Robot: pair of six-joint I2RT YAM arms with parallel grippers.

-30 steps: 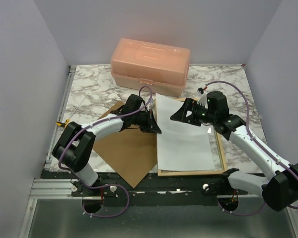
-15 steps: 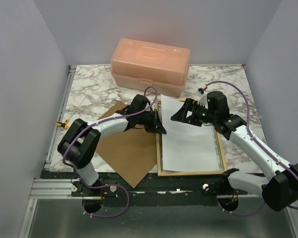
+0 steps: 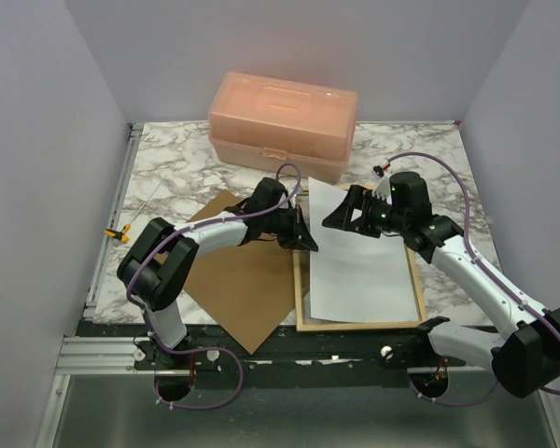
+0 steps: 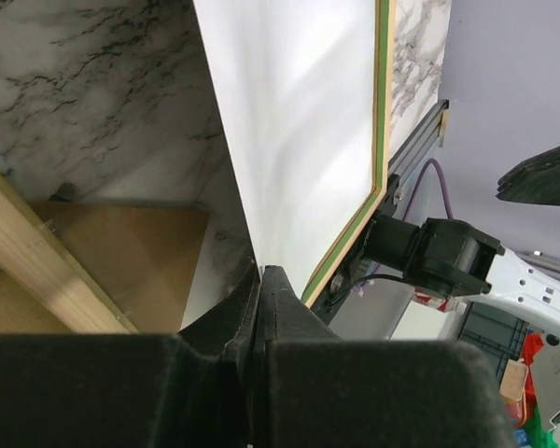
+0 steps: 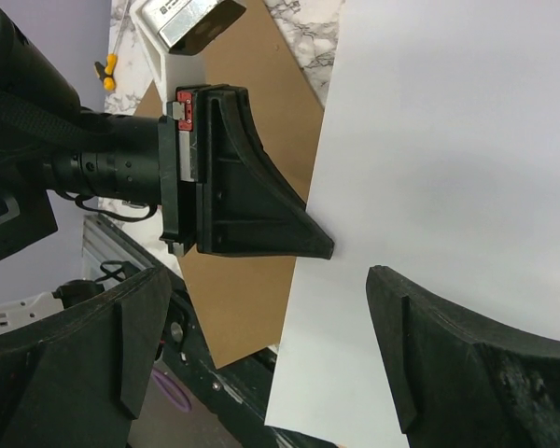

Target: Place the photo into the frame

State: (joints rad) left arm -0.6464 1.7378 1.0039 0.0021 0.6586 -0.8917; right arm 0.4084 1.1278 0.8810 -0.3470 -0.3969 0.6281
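The photo (image 3: 364, 261) lies white back up, tilted over the frame (image 3: 355, 325), whose pale wood rim shows along the left, near and right sides. My left gripper (image 3: 308, 245) is shut on the photo's left edge; in the left wrist view its jaws (image 4: 261, 275) pinch the sheet (image 4: 289, 112), and the frame's green edge (image 4: 381, 112) runs beyond it. My right gripper (image 3: 336, 217) hovers open over the photo's far left part, touching nothing. The right wrist view shows the photo (image 5: 448, 140) below its spread fingers (image 5: 269, 278), with the left gripper's tip (image 5: 317, 250) on the sheet's edge.
A brown backing board (image 3: 233, 289) lies left of the frame, under the left arm. A peach plastic box (image 3: 283, 126) stands at the back of the marble table. A small yellow-handled tool (image 3: 119, 233) lies at the left edge. Walls close in on both sides.
My left gripper has moved right with the photo. The sheet has slid right over the frame, so the frame's left rail now shows. The right gripper has barely moved.
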